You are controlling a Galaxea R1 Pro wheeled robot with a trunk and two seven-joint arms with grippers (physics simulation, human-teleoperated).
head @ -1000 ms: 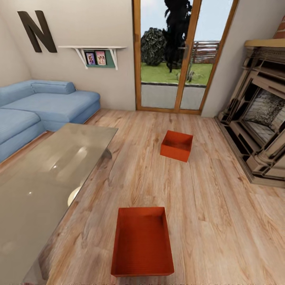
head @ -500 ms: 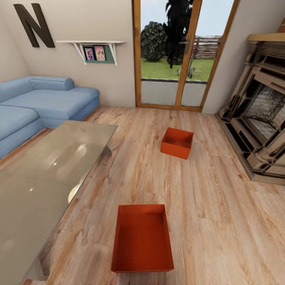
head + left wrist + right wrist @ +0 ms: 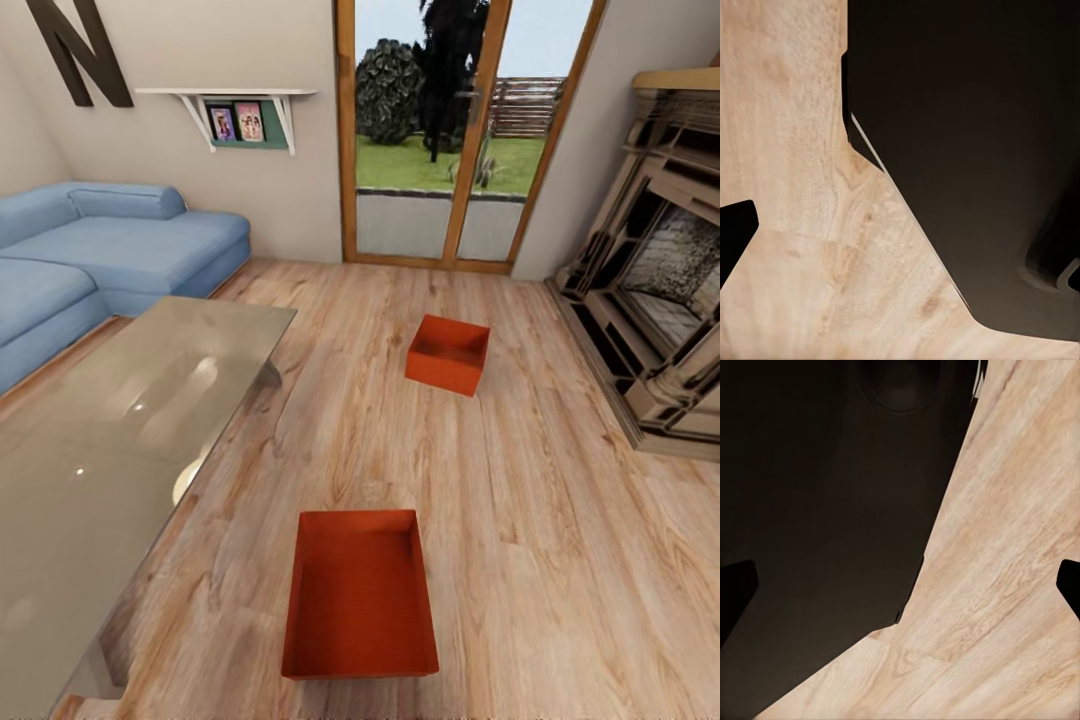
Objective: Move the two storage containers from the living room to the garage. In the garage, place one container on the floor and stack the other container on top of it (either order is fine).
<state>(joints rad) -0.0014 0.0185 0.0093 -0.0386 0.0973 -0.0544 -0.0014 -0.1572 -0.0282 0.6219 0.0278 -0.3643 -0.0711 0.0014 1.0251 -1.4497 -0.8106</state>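
1. Head cam is tilting down a bit vs 1 s ago; whole view is shifting, bins aren't moving.
2. Near storage container (image 3: 360, 592) is sitting on wood-plank floor (image 3: 560, 560) beside glass coffee table (image 3: 110, 440)'s corner.
3. Far storage container (image 3: 447, 354) is lying towards garden doors (image 3: 455, 140).
4. Grippers: they're both open.

A single large dark letter "N" (image 3: 78, 50) stands on the pale wall (image 3: 180, 40) above the blue sofa (image 3: 130, 245), its top cut off by the edge of the head view. Just beside it, on a white shelf (image 3: 225, 92), lean two small framed pictures (image 3: 235, 122) against a green backing; whatever is printed on them is too small to read. Nothing else readable appears, neither in the head view nor in the wrist views.
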